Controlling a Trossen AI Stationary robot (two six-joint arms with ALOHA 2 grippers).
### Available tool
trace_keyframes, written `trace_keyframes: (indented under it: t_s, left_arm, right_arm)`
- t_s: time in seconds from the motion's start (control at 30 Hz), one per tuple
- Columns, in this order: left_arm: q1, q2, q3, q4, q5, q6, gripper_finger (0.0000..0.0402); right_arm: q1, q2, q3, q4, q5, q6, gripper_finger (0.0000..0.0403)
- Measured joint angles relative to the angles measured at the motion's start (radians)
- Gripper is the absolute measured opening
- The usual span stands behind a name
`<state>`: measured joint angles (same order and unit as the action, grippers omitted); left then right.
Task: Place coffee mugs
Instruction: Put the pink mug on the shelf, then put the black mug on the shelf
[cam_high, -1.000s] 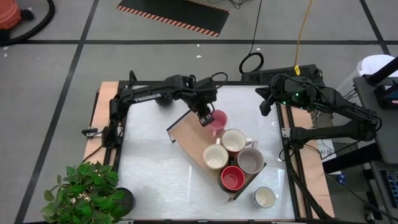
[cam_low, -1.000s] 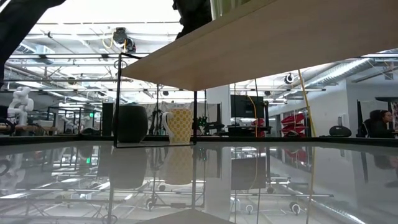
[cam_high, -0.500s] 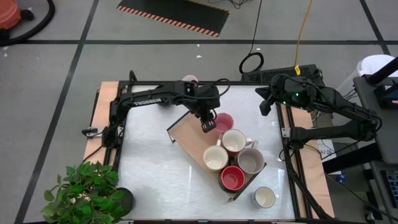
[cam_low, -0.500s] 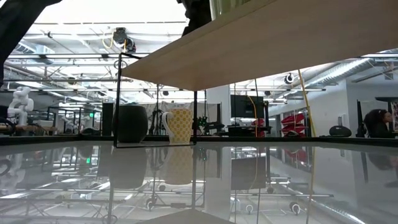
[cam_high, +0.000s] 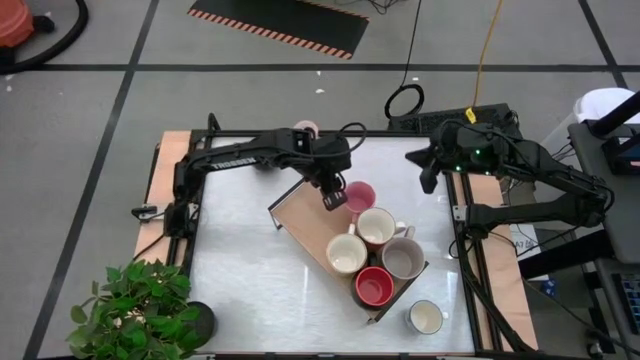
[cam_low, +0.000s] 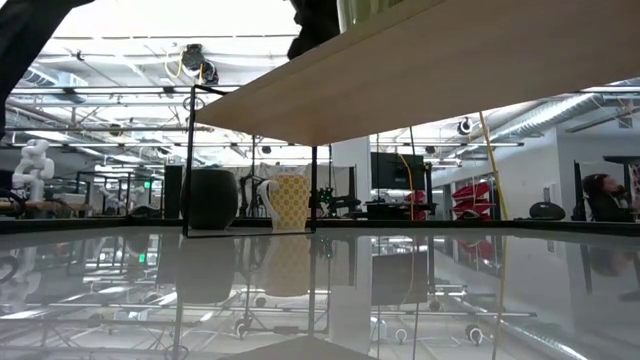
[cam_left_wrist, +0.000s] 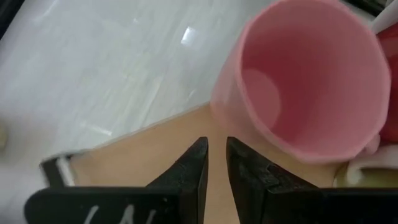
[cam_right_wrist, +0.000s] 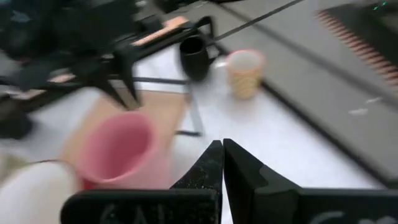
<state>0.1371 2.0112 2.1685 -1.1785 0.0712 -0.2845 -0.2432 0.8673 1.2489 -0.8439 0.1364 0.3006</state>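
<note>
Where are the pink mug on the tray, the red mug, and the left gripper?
pink mug (cam_high: 360, 194), high view, inside bottom.
red mug (cam_high: 373, 288), high view, inside bottom.
left gripper (cam_left_wrist: 216, 149), left wrist view, between fingertips.

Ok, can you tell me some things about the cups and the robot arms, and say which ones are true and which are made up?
1. The pink mug stands on the wooden tray. True.
2. The red mug is lying on its side. False: it stands upright, its opening facing up.
3. The left gripper is beside the pink mug, with nothing between its fingers. True.
4. All the mugs are on the tray. False: a white mug sits on the table off the tray's end.
5. The right gripper is carrying a mug. False: it is shut on nothing, at the table's right edge.
</note>
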Motion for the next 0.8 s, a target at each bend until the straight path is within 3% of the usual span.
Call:
trace_keyframes:
  t_s: [0.23,0.57,0.8]
  left_arm:
    - [0.000,-0.022,0.001,-0.066,-0.052,-0.016,0.0062]
    - [0.035,-0.054,0.000,-0.158,-0.125,-0.016,0.0062]
    - [0.065,-0.077,0.000,-0.174,-0.124,-0.063,0.0062]
  right_arm:
    - [0.019,-0.014,0.002,0.003,-0.159,0.233,0.0000]
    - [0.089,0.028,0.107,-0.034,-0.141,0.264,0.0000]
    - [0.087,0.150,0.197,-0.035,-0.133,0.279,0.0000]
